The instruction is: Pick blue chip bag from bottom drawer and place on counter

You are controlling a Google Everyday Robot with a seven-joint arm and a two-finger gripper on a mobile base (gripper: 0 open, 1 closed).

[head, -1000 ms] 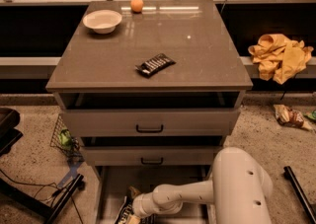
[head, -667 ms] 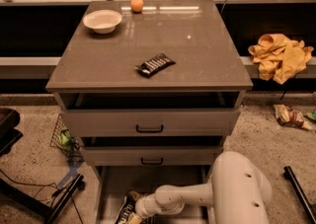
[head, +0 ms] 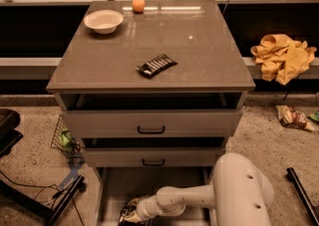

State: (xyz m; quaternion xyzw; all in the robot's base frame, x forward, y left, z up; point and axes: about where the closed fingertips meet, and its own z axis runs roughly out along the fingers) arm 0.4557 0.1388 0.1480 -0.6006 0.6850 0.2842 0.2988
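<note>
Item 1. Dark navy crinkly foil chip bag (head: pixel 124 216) with pale trim: lies on the floor of the bottom drawer, left of centre, at the lower edge of the view and partly cut off by it.

Item 2. Bottom drawer (head: pixel 112 192), grey-brown, the lowest and deepest of three: pulled out, with a flat plain floor bare around the bag.

Item 3. End effector (head: pixel 137 214), on a white arm (head: pixel 194 197): down inside the bottom drawer, right against the chip bag. Whether it is clenched on the bag or released cannot be told. The arm reaches in from the right, from a large rounded white housing (head: pixel 241 190) beside the cabinet.

Item 4. Table (head: pixel 199 56), a glossy grey-brown square slab topping the cabinet: carries three things, all well apart from each other.
- Shallow cream bowl (head: pixel 103 21), at the far left corner.
- Small round orange fruit (head: pixel 138 5), at the far edge, just right of the bowl.
- Black-and-white striped bar wrapper (head: pixel 156 65), near the middle, lying at an angle.

Item 5. Upper drawer (head: pixel 151 122) and middle drawer (head: pixel 152 157), shallower, each with a black handle: both stand slightly out.

Item 6. Crumpled yellow cloth (head: pixel 283 56): on the ledge to the right of the cabinet.

Item 7. Snack packet (head: pixel 293 117): on the speckled floor, right side.
</note>
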